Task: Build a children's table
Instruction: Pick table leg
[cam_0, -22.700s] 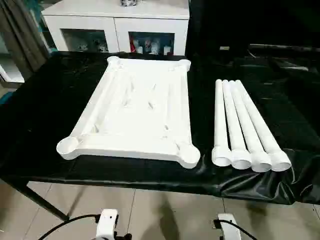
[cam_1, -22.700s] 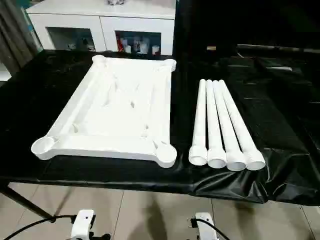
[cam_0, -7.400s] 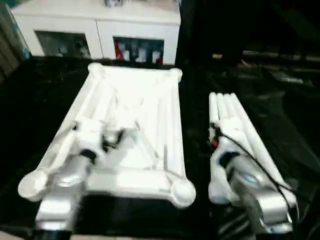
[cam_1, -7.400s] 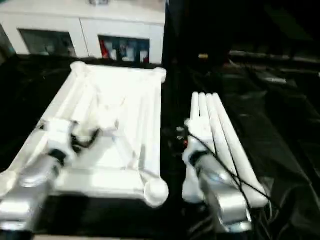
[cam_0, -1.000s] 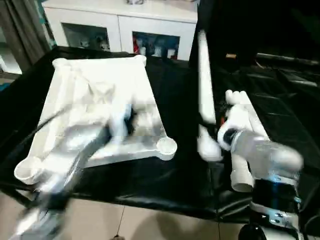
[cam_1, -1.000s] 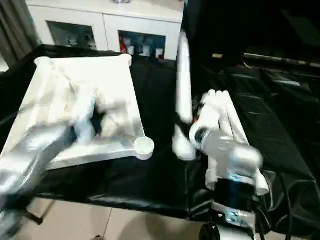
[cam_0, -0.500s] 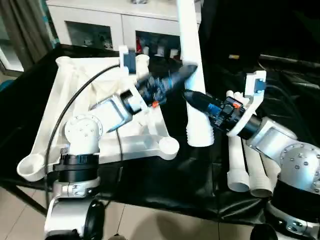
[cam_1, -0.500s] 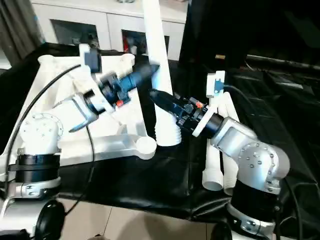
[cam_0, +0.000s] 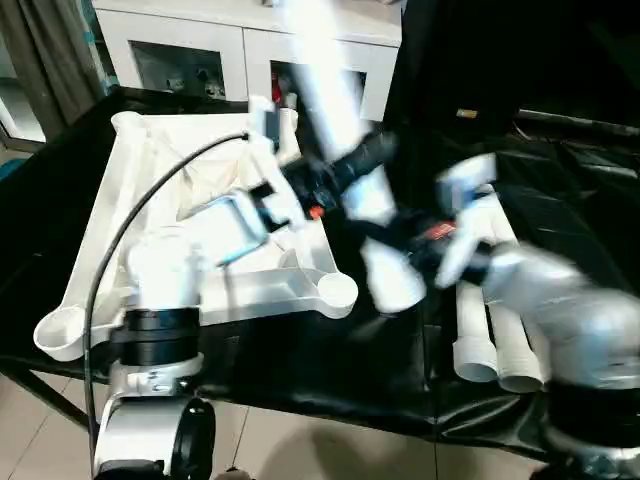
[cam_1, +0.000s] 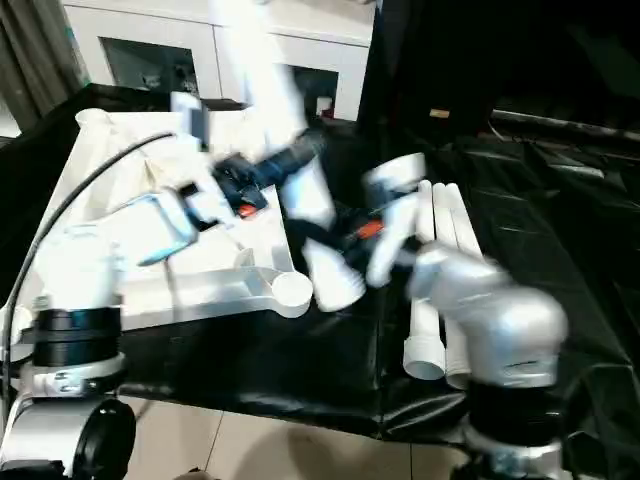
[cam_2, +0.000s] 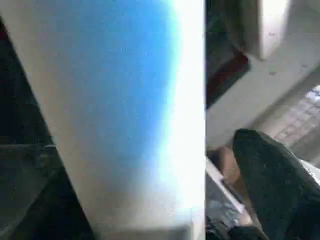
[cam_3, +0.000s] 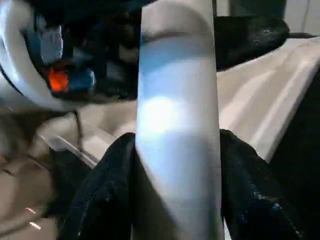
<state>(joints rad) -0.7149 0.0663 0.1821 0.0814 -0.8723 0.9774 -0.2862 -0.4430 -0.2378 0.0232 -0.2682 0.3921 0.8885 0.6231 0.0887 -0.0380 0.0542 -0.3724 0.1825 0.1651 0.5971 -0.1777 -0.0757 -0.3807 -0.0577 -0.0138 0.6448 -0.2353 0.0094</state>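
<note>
The children's table top (cam_0: 95, 230) lies upside down on the black cloth, with its near right corner socket (cam_0: 338, 290) facing up. One white leg (cam_0: 390, 280) hangs tilted above the cloth beside that socket, its upper end leaning to my left. My right gripper (cam_0: 398, 232) is shut on the leg; in the right wrist view its black fingers (cam_3: 107, 185) press both sides of the leg (cam_3: 175, 125). My left gripper (cam_0: 365, 160) stands open around the leg higher up; one finger (cam_2: 270, 185) shows apart from the leg (cam_2: 125, 115). Three more legs (cam_0: 490, 340) lie on the cloth at the right.
A white glass-door cabinet (cam_0: 200, 50) stands behind the big table draped in black cloth (cam_0: 300, 370). The cloth's front edge hangs close to my body, with tiled floor below. A cable loops from my left arm over the table top.
The held leg has tipped from nearly upright to leaning left, and its lower end has shifted a little. My right arm is moving and blurred. The left gripper stays at the leg.
</note>
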